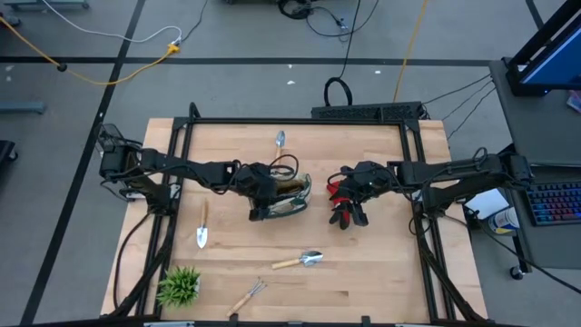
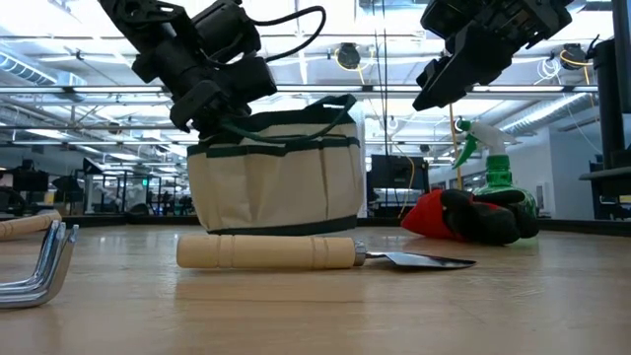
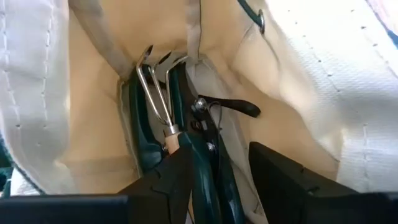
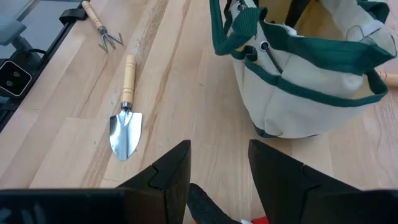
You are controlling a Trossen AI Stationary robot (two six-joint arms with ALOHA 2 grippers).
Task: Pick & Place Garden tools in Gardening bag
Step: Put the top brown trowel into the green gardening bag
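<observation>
pale wooden table holds the gardening bag; left gripper open inside it, right gripper open.

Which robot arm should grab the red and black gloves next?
Probably the right. The right gripper hangs open just above the gloves, which lie beside the gardening bag. The left gripper is down inside the bag, open by a small rake and pruners, so it's farther from them.
</observation>
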